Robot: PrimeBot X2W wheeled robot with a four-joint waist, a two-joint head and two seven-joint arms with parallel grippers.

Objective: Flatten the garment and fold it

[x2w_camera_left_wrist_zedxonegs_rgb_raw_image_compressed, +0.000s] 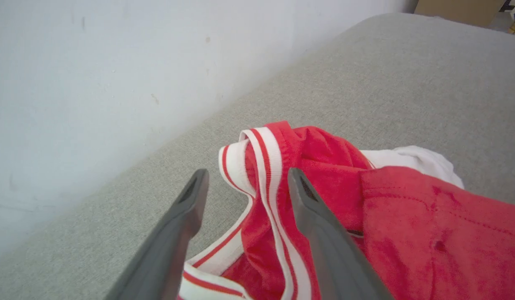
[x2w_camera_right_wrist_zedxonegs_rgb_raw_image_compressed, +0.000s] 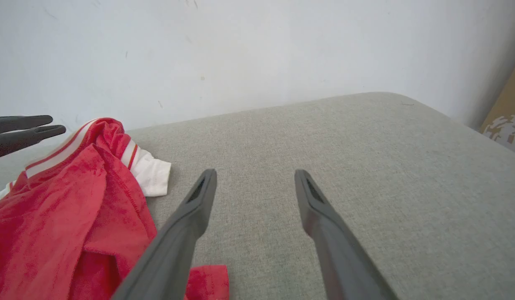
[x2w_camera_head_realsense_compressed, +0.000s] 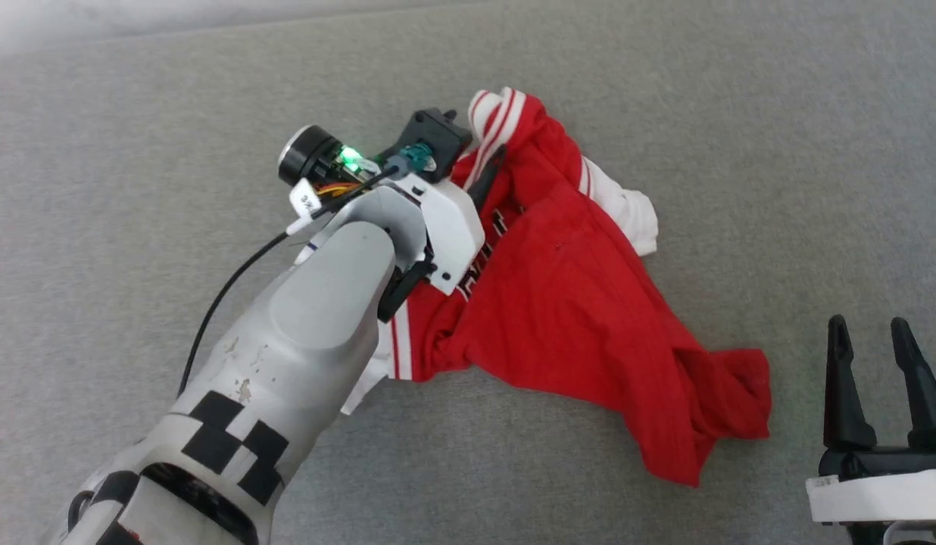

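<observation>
Grey woven surface [x2w_camera_head_realsense_compressed: 665, 91] bears rumpled garment [x2w_camera_head_realsense_compressed: 581, 303] (striped collar [x2w_camera_left_wrist_zedxonegs_rgb_raw_image_compressed: 261, 166]) — left gripper [x2w_camera_left_wrist_zedxonegs_rgb_raw_image_compressed: 245, 177] parted above.

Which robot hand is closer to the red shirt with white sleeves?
Left. The left gripper hangs open over the striped collar of the red jersey T-shirt; the right gripper sits open beside its hem, apart.

Grey fabric surface [x2w_camera_head_realsense_compressed: 665, 91], white wall [x2w_camera_left_wrist_zedxonegs_rgb_raw_image_compressed: 74, 83] bhd it, cardboard box [x2w_camera_left_wrist_zedxonegs_rgb_raw_image_compressed: 457, 10] nr far corner

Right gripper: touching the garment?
Apart. The head view shows bare grey surface between the open right gripper and the nearest red corner of the garment.
</observation>
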